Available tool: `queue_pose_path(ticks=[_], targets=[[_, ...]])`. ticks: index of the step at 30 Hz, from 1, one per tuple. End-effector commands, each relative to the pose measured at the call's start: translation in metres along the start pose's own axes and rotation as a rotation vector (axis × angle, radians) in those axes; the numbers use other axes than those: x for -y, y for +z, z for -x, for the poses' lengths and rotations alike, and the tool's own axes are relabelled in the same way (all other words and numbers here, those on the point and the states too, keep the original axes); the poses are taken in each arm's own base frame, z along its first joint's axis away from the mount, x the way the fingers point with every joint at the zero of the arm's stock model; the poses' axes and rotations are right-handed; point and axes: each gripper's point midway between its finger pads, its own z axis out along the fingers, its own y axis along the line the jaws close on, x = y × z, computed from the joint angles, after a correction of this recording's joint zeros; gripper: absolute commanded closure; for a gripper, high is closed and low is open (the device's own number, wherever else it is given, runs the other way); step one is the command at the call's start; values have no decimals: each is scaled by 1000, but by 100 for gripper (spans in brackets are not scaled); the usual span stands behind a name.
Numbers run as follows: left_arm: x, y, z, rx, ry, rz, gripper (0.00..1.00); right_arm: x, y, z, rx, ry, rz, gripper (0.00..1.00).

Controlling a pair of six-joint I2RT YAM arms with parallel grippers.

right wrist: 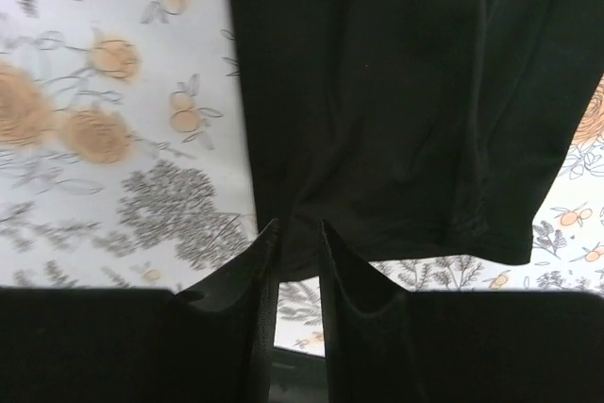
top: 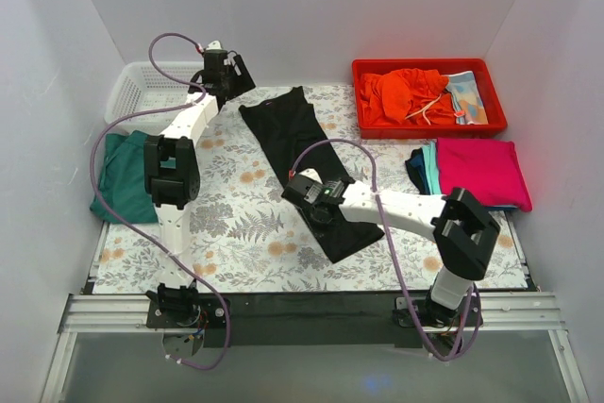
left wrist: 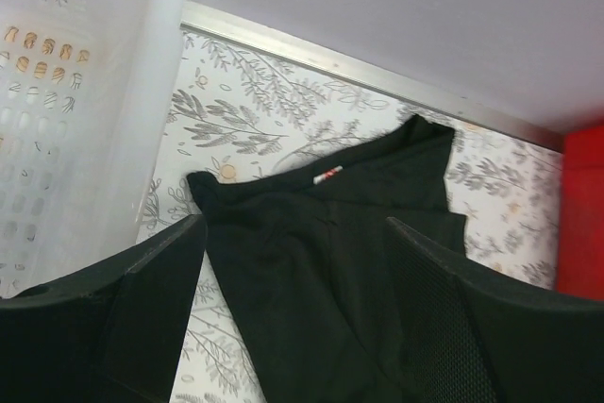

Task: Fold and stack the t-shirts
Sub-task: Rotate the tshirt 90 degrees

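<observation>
The black t-shirt [top: 307, 162] lies folded into a long strip running diagonally across the floral covering. My right gripper [top: 302, 192] sits at the strip's left edge, near its front end. In the right wrist view its fingers [right wrist: 297, 233] hover slightly apart over the edge of the black cloth [right wrist: 396, 92]. My left gripper [top: 233, 73] hovers open and empty just left of the collar end. In the left wrist view it [left wrist: 294, 226] has its jaws spread wide above the collar and label [left wrist: 326, 175]. A dark-green shirt [top: 123, 176] lies at the left. Folded magenta [top: 481, 172], teal [top: 429, 165] and navy [top: 415, 172] shirts are stacked at the right.
A white slatted basket [top: 142, 92] stands at the back left, close to my left gripper, and shows in the left wrist view [left wrist: 85, 110]. A red tray [top: 429, 68] with orange and patterned cloth sits at the back right. White walls enclose the table on three sides.
</observation>
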Motion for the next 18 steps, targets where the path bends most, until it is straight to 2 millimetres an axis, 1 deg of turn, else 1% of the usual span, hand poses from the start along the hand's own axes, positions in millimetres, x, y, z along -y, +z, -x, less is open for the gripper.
queue_pose_path(ticks=[1, 2, 3, 4, 5, 6, 7, 8, 9, 11, 12, 15, 16, 18], targets=[[40, -61, 24, -2, -7, -142, 26, 12, 25, -7, -40, -106, -78, 73], [46, -73, 26, 3, -3, -160, 26, 12, 32, -6, -42, -116, -89, 73], [45, -77, 20, -10, -3, -160, 26, 13, 35, -6, -43, -125, -99, 73], [42, -80, 6, -38, 1, -150, 26, 14, 38, -2, -37, -133, -115, 73], [42, -84, -1, -55, 3, -155, 26, 15, 44, -4, -51, -144, -129, 73], [47, -95, 2, -49, 7, -169, 26, 17, 47, -5, -56, -147, -141, 73], [47, -99, -3, -57, 11, -165, 26, 19, 49, -6, -58, -151, -158, 74], [42, -102, -13, -79, 12, -158, 26, 19, 52, -7, -64, -153, -162, 74], [45, -112, -9, -68, 12, -169, 26, 20, 54, -9, -67, -153, -168, 74], [41, -118, -19, -88, 17, -161, 26, 20, 58, -14, -72, -156, -162, 74], [43, -126, -17, -81, 19, -168, 26, 20, 60, -16, -79, -158, -158, 74], [36, -133, -24, -92, 15, -145, 25, 12, 71, -30, -127, -177, -108, 76], [37, -139, -21, -82, 19, -147, 25, 5, 73, -36, -150, -178, -73, 77], [34, -143, -20, -79, 19, -126, 25, -7, 78, -41, -167, -207, -19, 78]])
